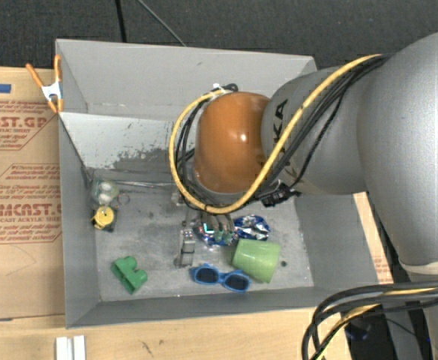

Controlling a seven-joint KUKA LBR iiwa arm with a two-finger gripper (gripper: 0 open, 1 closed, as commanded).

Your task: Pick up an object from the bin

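My gripper point(186, 247) hangs below the orange wrist cover, low over the bin floor in the front middle. Just to its right lies a crumpled blue and white wrapper point(250, 227), partly under the arm. A light green cup point(256, 260) lies on its side right of the gripper. Blue sunglasses point(219, 278) lie near the front wall, just in front of the gripper and to its right.
A green block point(130, 273) sits at the front left. A small yellow round thing point(103, 217) and a clear, pale thing point(103, 192) lie by the left wall. The arm covers the bin's right and back middle.
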